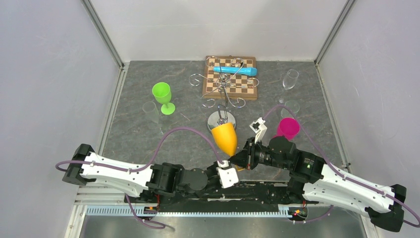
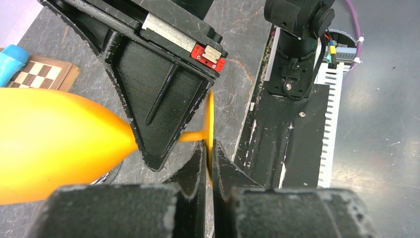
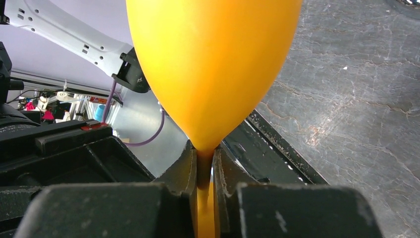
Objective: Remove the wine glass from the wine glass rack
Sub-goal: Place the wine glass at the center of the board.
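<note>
Behind the wine glass [image 1: 225, 138] stand rack [image 1: 218, 119], chessboard [image 1: 245, 89], green goblet [image 1: 163, 96].

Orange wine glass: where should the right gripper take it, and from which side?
On the orange wine glass, the thin stem just under the bowl, from the right, where the right gripper sits. The bowl is wide and rounded; the left gripper already pinches the flat foot.

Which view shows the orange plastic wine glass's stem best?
Right wrist: the orange wine glass's stem runs from the bowl into the right gripper. Left wrist shows only a short piece; top external shows almost none.
</note>
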`<state>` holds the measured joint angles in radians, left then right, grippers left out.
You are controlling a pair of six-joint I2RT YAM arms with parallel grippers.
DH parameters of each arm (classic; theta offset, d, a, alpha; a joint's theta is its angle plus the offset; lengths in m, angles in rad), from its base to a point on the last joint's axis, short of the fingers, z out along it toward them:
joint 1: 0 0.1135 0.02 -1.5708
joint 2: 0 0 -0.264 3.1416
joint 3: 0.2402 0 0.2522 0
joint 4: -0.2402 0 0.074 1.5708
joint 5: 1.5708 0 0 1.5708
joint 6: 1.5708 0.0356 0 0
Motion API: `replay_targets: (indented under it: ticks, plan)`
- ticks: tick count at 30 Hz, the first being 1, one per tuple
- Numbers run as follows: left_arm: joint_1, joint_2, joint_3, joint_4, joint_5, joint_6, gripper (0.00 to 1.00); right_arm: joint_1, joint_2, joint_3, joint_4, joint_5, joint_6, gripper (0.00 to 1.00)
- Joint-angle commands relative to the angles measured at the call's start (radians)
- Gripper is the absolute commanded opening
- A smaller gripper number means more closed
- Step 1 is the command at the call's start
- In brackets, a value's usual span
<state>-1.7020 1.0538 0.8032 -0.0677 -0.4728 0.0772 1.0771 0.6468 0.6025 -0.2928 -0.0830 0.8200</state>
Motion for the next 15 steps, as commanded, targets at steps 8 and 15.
replay_targets:
  ticks: [8,15]
  plan:
    - [-0.012,0.015,0.033,-0.039,0.013,-0.129,0.48,0.001,-0.039,-0.013,0.026,-0.018,-0.068,0.00]
    - [-0.010,-0.008,0.026,-0.051,0.002,-0.172,0.66,0.001,-0.045,-0.007,-0.047,0.007,-0.165,0.00]
